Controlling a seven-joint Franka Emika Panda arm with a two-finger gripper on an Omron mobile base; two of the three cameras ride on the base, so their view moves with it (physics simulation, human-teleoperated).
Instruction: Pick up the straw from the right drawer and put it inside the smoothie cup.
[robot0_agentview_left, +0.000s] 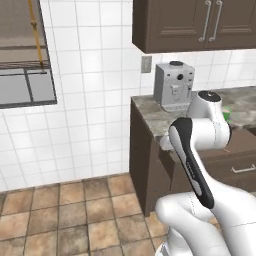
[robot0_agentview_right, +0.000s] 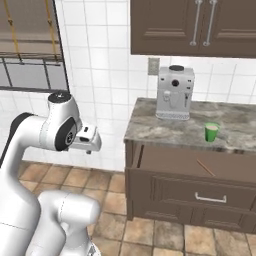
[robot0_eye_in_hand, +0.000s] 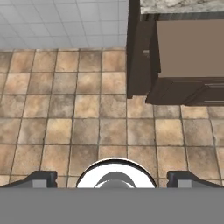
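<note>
The right drawer (robot0_agentview_right: 192, 162) stands pulled open under the stone counter, its panelled front and silver handle (robot0_agentview_right: 210, 199) facing out. Inside it the thin orange-brown straw (robot0_agentview_right: 205, 168) lies at a slant. On the counter above stands the small green smoothie cup (robot0_agentview_right: 211, 132), partly hidden by my arm in the left base view (robot0_agentview_left: 228, 116). My gripper (robot0_eye_in_hand: 113, 178) is open with nothing between its wide-spread fingertips (robot0_eye_in_hand: 41, 178). It hangs over the tiled floor, left of the cabinet and well away from the drawer (robot0_eye_in_hand: 192, 48).
A grey coffee machine (robot0_agentview_right: 175, 92) stands at the back of the counter (robot0_agentview_right: 165, 127), below dark wall cabinets (robot0_agentview_right: 192, 27). A window (robot0_agentview_right: 30, 45) is set in the white tiled wall on the left. Brown floor tiles (robot0_eye_in_hand: 87, 109) spread below the hand.
</note>
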